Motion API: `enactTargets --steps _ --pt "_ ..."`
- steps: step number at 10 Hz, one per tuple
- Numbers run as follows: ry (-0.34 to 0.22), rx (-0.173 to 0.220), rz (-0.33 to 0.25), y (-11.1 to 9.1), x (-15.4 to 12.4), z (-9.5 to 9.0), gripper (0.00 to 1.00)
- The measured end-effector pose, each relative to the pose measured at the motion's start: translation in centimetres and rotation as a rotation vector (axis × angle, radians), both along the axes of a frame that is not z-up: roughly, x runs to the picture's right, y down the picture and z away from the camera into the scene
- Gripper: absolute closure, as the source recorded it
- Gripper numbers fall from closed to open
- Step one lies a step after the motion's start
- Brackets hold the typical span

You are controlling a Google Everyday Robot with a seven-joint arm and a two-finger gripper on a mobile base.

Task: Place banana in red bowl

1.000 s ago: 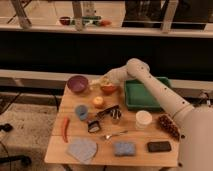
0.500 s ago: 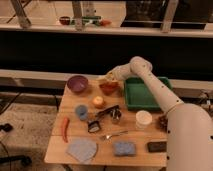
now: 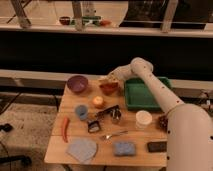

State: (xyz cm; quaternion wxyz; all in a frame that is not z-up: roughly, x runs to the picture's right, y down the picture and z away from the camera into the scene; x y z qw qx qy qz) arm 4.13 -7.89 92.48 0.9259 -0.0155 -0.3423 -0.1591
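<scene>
The red bowl (image 3: 109, 89) stands at the back middle of the wooden table, between the purple bowl and the green tray. The pale yellow banana (image 3: 104, 81) hangs just above the red bowl's far-left rim. My gripper (image 3: 108, 78) is at the end of the white arm, which reaches in from the right. It is shut on the banana directly over the bowl. The bowl's inside is partly hidden by the gripper.
A purple bowl (image 3: 77, 83) sits left of the red bowl, and a green tray (image 3: 145, 96) right of it. In front lie an orange fruit (image 3: 99, 101), blue cup (image 3: 81, 111), chili pepper (image 3: 65, 128), metal cup (image 3: 116, 117), white cup (image 3: 143, 119), fork (image 3: 112, 135), grey cloth (image 3: 81, 149) and blue sponge (image 3: 124, 148).
The gripper with the banana has stayed over the red bowl with only small shifts. The robot's white body has come further into view at the lower right.
</scene>
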Motion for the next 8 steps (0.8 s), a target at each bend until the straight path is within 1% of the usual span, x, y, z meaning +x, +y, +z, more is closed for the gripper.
enactTargets --steps 1,2,3,4,5,6,7,8 --pt "-0.001 0.000 -0.002 0.02 -0.17 0.02 0.82" --pt "-0.001 0.000 -0.002 0.02 -0.16 0.02 0.74" --pt "0.000 0.000 0.000 0.03 -0.03 0.01 0.61" --pt "0.000 -0.001 0.000 0.04 0.00 0.01 0.54" --pt "0.000 0.000 0.000 0.04 0.04 0.01 0.44" --pt "0.000 -0.001 0.000 0.05 0.04 0.01 0.32" --pt "0.000 -0.001 0.000 0.05 0.03 0.01 0.24" --pt "0.000 -0.001 0.000 0.05 0.01 0.01 0.20"
